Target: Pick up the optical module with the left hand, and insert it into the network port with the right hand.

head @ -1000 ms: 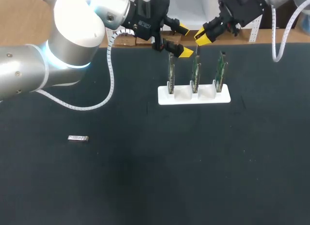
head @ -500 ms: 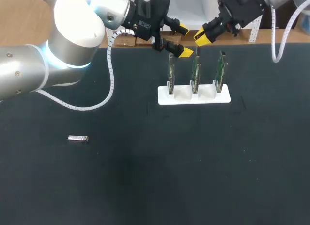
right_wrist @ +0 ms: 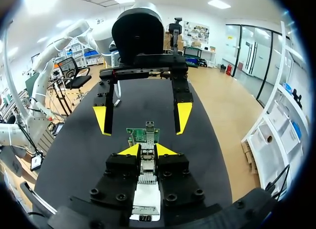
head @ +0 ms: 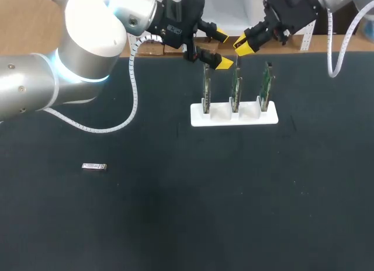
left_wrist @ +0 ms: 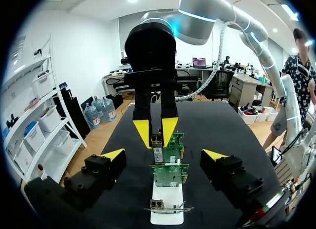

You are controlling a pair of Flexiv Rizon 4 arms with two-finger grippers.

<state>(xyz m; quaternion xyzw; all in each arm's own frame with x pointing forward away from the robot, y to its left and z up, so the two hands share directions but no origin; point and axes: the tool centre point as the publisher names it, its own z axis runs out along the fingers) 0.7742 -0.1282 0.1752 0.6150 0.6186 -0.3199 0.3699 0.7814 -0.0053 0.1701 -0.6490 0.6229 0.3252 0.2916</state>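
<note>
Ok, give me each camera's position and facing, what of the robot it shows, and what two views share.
Head: above and behind, looking down on the table; both arms come in from the sides.
Left wrist: on the left arm, looking along its open left gripper at the board rack.
Right wrist: on the right arm, facing back, right gripper shut on a metal part.
Both wrist views share the board rack and see the other gripper.

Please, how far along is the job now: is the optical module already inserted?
Done: pickup, judging by the shut right gripper. In hand: right gripper shut on the optical module above the network cards. Left: seating it; a second module lies on the table.
</note>
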